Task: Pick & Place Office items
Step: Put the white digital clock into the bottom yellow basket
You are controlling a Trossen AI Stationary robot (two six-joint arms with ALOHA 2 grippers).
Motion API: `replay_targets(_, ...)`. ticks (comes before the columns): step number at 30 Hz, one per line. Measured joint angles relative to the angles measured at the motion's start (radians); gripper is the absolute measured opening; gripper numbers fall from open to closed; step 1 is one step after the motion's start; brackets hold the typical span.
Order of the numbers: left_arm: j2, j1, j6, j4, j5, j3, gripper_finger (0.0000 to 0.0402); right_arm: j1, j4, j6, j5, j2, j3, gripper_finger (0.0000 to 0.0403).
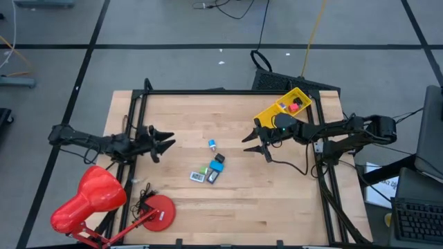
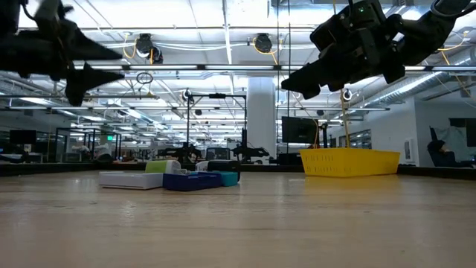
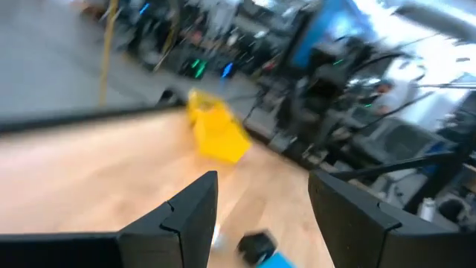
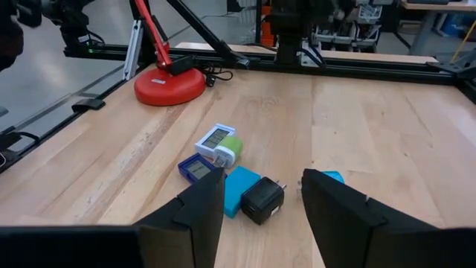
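Observation:
Several tiny office items lie flat on the wooden table near its middle: a teal-and-white piece (image 1: 212,144), a black piece (image 1: 219,158) beside a blue one (image 1: 217,167), a green-and-white piece (image 1: 201,171) and a dark blue one (image 1: 212,178). A red/pink piece (image 1: 294,106) lies in the yellow tray (image 1: 277,111). My left gripper (image 1: 167,144) hovers open above the table, left of the items. My right gripper (image 1: 255,142) hovers open to their right, beside the tray. The right wrist view shows the black piece (image 4: 262,199) just ahead of the open fingers.
A big red desk lamp (image 1: 86,200) with its round base (image 1: 158,211) and cord stands at the table's near left corner. The yellow tray (image 2: 349,161) sits at the far right corner. Black frame rails run along the left and right edges.

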Motion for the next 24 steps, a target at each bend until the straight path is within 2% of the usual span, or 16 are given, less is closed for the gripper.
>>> replay_targets(2,0.047,0.000,-0.076,-0.015,-0.014,-0.002,0.0214,0.000,0.000,0.000,0.000,0.000,0.000,0.0167)
replay_targets(5,0.146,-0.002,-0.129,0.059,-0.001,-0.002,0.0214,0.000,0.000,0.000,0.003,0.000,0.000,0.0166)
replay_targets(10,0.343,-0.016,-0.127,0.344,0.138,-0.002,0.0216,0.000,0.000,0.000,0.003,0.000,0.000,0.0166)
replay_targets(12,0.421,-0.023,-0.126,0.401,0.172,0.013,0.0222,0.000,0.000,0.000,0.004,0.000,0.000,0.0165)
replay_targets(18,0.666,-0.049,-0.120,0.316,0.191,0.182,0.0262,0.000,0.001,0.002,0.004,0.000,0.000,0.0164)
replay_targets(24,0.925,-0.105,0.113,0.091,0.213,0.405,0.0293,0.000,0.000,0.024,0.004,0.000,0.000,0.0163)
